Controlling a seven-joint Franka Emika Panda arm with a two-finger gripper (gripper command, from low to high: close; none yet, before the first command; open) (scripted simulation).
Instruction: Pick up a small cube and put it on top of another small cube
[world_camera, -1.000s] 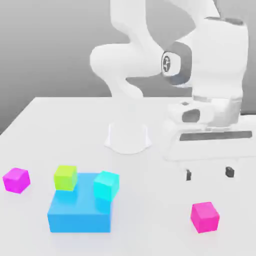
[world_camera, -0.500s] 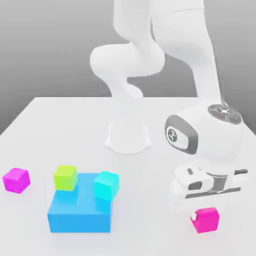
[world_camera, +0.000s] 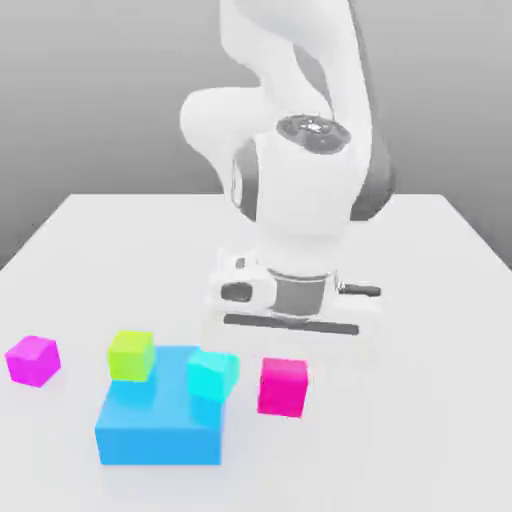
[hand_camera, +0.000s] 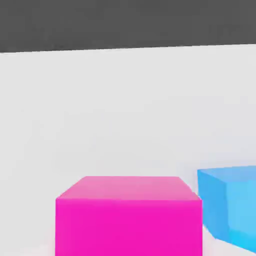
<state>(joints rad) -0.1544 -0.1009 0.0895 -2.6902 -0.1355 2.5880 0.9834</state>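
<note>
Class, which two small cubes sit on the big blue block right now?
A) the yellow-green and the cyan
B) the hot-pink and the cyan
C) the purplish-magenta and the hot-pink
A: the yellow-green cube and the cyan cube both rest on the blue block.

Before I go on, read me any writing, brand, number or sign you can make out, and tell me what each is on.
No readable text.
The arm's upper joint cap: small light marks, too small to read.
The hot-pink cube, blue block, cyan cube, lime cube and purplish-magenta cube: no writing on the faces seen.
</note>
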